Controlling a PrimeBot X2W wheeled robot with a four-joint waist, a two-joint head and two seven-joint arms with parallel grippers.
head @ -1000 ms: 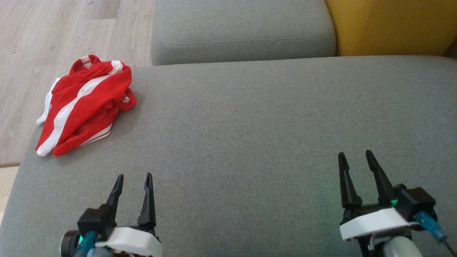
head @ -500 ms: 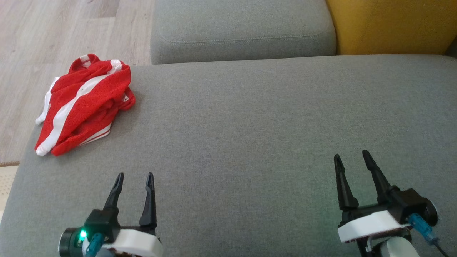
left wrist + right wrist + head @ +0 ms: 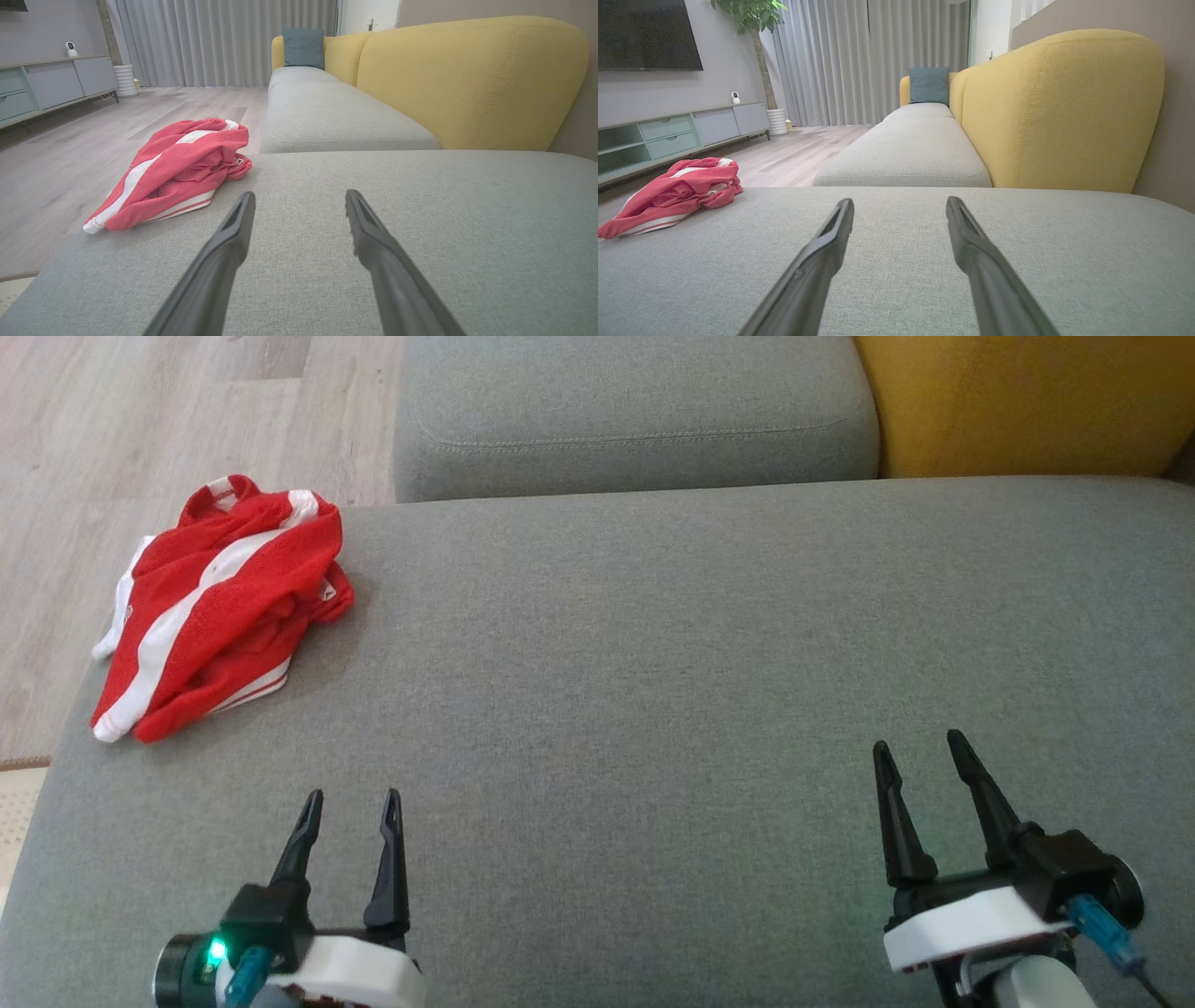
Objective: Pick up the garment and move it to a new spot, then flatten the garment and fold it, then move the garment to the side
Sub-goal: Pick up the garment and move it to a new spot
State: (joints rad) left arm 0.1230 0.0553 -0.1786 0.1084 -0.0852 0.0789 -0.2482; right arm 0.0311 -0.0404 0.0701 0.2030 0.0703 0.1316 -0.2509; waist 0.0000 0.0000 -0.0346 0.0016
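**Garment (image 3: 219, 607) bunched at the cushion (image 3: 653, 663) corner, both grippers empty**

The red and white garment lies crumpled at the far-left corner of the grey cushion. A white part of it seems to lie past the cushion's left edge, over the floor (image 3: 140, 420). It is heaped in folds rather than spread, so no hem or sleeve can be made out for certain.

The left gripper (image 3: 354, 795) hovers over the cushion's near-left part with its jaws wide apart and nothing between them. The right gripper (image 3: 917, 741) hovers over the near-right part, equally wide and empty. Both point toward the cushion's far side, which reads as a ready stance before the first reach. The pick-up has not begun.

The left gripper is the nearer of the two to the garment's corner and looks the natural one to go. The right one is well apart from it, across the cushion.

Room is generous. The cushion's middle and whole right side are bare, wide enough in my judgement for spreading and folding. The limits are its left edge, where cloth could slide off to the floor, and its far edge, which meets a second seat (image 3: 635, 420) and a yellow backrest (image 3: 1027, 401). Dragging the garment toward the cushion's middle would take it away from that drop.
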